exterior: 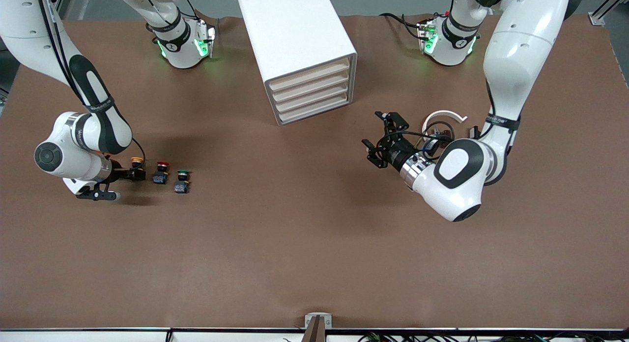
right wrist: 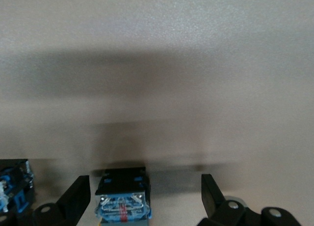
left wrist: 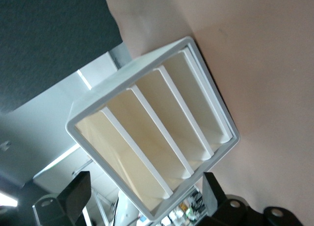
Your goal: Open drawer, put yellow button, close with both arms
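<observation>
The white cabinet (exterior: pixel 295 32) stands at the table's middle, near the bases. Its top drawer (exterior: pixel 309 72) is shut, as are the three below. My left gripper (exterior: pixel 376 135) is open and empty, toward the left arm's end of the table, apart from the cabinet and facing its drawer fronts. The left wrist view shows all four drawers beyond my open left gripper (left wrist: pixel 144 201). The yellow button (exterior: pixel 137 161) lies on the table toward the right arm's end. My right gripper (exterior: pixel 131 175) is low and open around it. Its dark body (right wrist: pixel 122 196) sits between the fingers (right wrist: pixel 73 196), untouched.
A red-capped button (exterior: pixel 162 171) and a green-capped button (exterior: pixel 182 181) lie in a row beside the yellow one, toward the middle. The red one's body (right wrist: pixel 12 187) shows at the right wrist view's edge. A white curved piece lies by the left arm.
</observation>
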